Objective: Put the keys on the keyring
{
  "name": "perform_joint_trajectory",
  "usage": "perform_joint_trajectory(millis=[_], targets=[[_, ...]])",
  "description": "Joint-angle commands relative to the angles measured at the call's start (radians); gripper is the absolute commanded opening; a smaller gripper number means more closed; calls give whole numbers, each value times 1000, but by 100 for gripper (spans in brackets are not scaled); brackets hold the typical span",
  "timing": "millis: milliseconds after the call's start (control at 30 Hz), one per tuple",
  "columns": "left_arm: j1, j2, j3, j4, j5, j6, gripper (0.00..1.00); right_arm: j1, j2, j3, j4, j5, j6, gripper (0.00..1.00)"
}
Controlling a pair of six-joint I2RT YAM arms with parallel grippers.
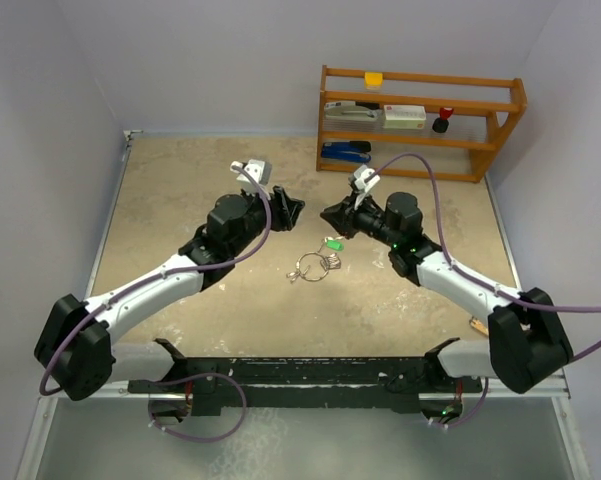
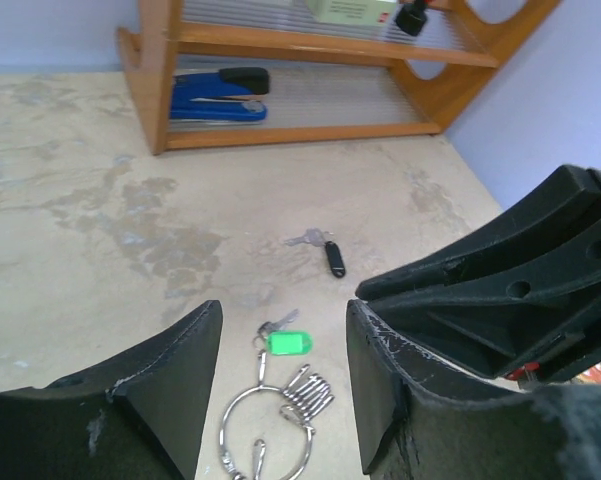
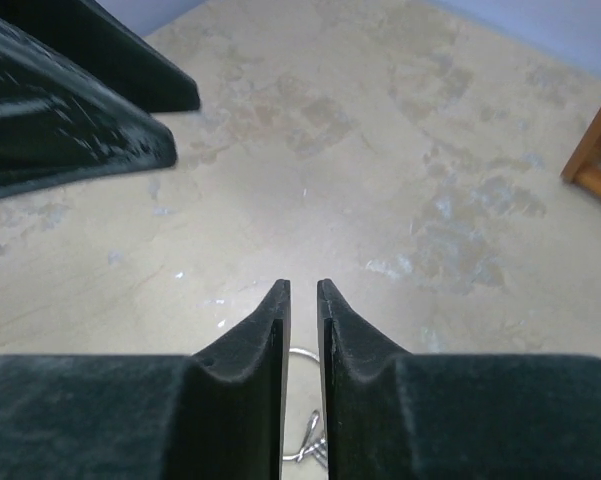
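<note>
Left end effector (image 2: 282,330) spread, right end effector (image 3: 303,290) barely parted; pinch the likely light, slippery keyring (image 2: 250,397) by its wire.

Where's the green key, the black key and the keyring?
green key (image 2: 287,343): left wrist view, on its green head.
black key (image 2: 334,258): left wrist view, on its black head.
keyring (image 2: 225,425): left wrist view, on the wire's left side.

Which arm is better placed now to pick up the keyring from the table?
Left. The left fingers stand open, and the keyring lies framed between them in the left wrist view. The right fingers are only a slit apart and must open wider first.
</note>
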State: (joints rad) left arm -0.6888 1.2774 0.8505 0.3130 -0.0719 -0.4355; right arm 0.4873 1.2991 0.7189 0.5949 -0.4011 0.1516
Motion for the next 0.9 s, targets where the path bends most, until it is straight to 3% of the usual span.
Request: perform_joint_trajectory(millis=[0, 133, 367, 567, 733, 867], targets=[[7, -51, -26, 42, -140, -14, 52, 17, 45, 42, -122, 17, -27, 27], [13, -61, -38, 48, -197, -44, 60, 56, 110, 65, -190, 4, -34, 31], [31, -93, -41, 34, -277, -69, 63, 150, 234, 138, -308, 91, -22, 33], [48, -107, -43, 23, -289, -69, 63, 184, 316, 244, -463, 233, 183, 32], [57, -127, -48, 13, -283, -60, 63, 193, 323, 245, -489, 318, 359, 39], [66, -144, -55, 1, -278, -52, 63, 198, 351, 253, -518, 302, 441, 44]])
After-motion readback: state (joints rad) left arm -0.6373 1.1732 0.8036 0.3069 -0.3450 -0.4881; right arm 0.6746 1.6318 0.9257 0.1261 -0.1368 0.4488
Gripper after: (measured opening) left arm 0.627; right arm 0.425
